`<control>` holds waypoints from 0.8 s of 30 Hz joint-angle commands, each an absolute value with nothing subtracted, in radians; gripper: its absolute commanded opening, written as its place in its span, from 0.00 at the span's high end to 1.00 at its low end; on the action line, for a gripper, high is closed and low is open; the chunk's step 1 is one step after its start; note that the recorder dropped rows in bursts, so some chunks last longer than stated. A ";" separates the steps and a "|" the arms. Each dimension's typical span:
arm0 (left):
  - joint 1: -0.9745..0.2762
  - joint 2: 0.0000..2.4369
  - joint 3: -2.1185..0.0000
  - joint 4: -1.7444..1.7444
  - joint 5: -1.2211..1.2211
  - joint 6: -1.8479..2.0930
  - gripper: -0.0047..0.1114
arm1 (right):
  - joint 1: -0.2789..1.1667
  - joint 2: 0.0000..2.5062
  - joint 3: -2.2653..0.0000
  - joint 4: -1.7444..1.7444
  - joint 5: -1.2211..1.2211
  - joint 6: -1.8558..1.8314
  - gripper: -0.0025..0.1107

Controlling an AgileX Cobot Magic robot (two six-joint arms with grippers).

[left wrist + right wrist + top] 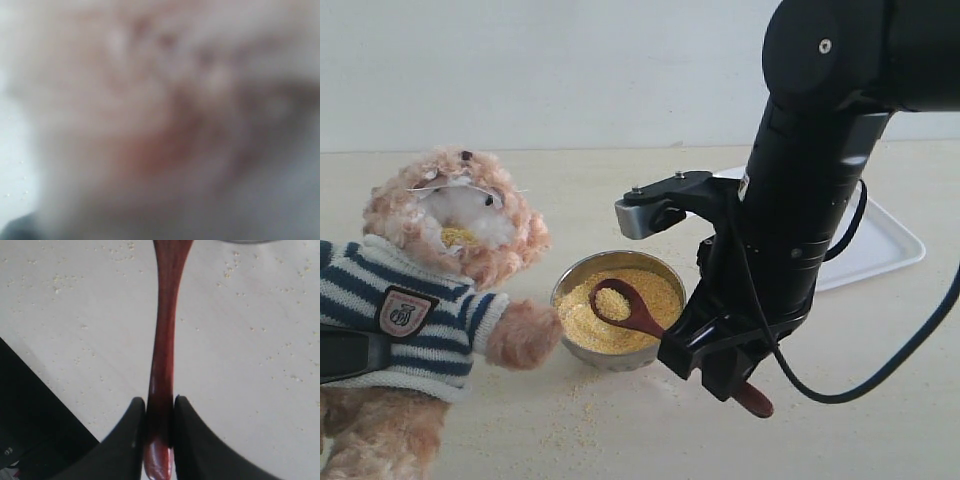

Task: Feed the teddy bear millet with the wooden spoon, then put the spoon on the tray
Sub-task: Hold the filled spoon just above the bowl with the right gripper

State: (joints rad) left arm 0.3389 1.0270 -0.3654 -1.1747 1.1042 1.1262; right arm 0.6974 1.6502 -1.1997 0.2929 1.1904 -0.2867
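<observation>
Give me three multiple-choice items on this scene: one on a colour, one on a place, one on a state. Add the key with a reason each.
1. The sweater on the teddy bear is striped: A red and yellow; B navy and white; C green and black.
2. The scoop of the wooden spoon sits: A above the metal bowl, loaded with millet; B against the teddy bear's muzzle; C under the teddy bear's arm.
3. The right gripper is: A open and empty; B shut on the wooden spoon's handle; C shut on the metal bowl's rim.
Key: 1 B, dark blue and white bands show in the exterior view. 2 A, the heaped scoop hangs over the grain-filled bowl. 3 B, its jaws clamp the handle in the right wrist view.
</observation>
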 commanded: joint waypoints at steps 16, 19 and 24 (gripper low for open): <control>0.339 1.019 -0.363 -1.195 1.119 1.130 0.92 | 0.698 1.638 -1.198 0.271 1.204 -0.298 0.97; 0.339 1.019 -0.363 -1.195 1.119 1.130 0.92 | 0.698 1.638 -1.198 0.268 1.221 -0.298 0.97; 0.339 1.019 -0.363 -1.195 1.119 1.130 0.92 | 0.698 1.638 -1.198 0.268 1.221 -0.298 0.97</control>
